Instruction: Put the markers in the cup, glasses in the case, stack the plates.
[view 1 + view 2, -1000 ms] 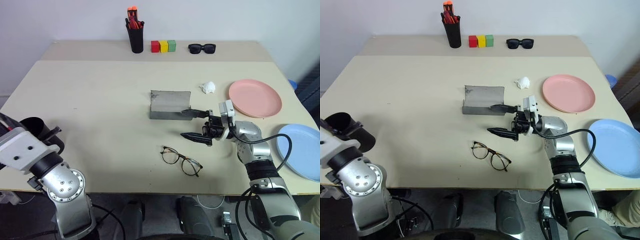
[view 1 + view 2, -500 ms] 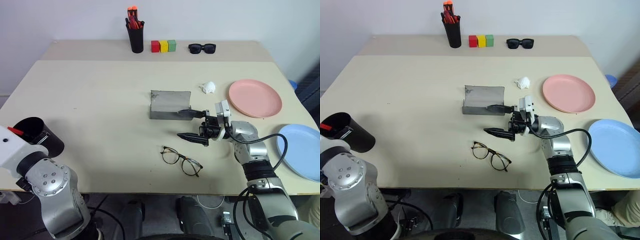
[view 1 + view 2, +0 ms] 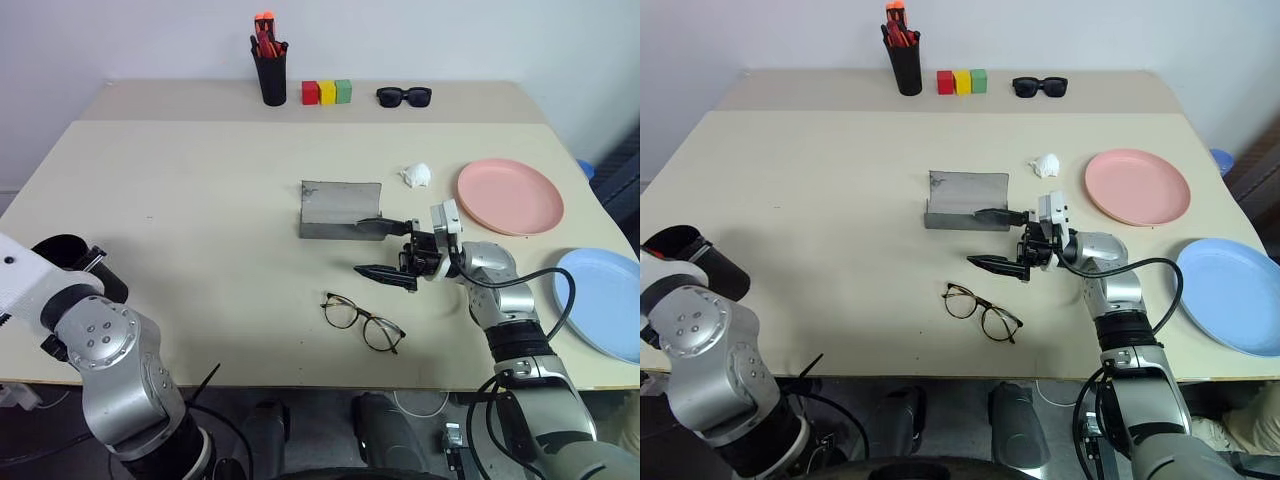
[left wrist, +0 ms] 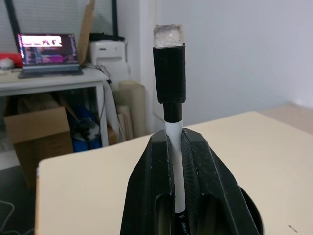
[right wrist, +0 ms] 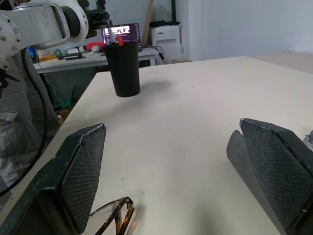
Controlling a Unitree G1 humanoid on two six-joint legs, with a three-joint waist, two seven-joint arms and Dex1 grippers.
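Left end effector [image 4: 176, 196] is clamped on the white marker [image 4: 169, 93], held upright over the cup [image 5: 122, 68] at the bench [image 3: 200, 220] edge; a red marker [image 5: 121, 41] is already seen in the cup. Right end effector [image 3: 385, 248] is spread wide, empty, above the bench. Glasses [image 3: 362, 322] lie just below it, case [image 3: 340, 210] just beyond. Pink plate [image 3: 510, 196] and blue plate [image 3: 603, 300] lie apart to its right.

At the table's [image 3: 200, 200] far edge: pen holder [image 3: 272, 78], 3 coloured blocks [image 3: 327, 92], sunglasses [image 3: 404, 96]; crumpled tissue [image 3: 417, 175] nearer.
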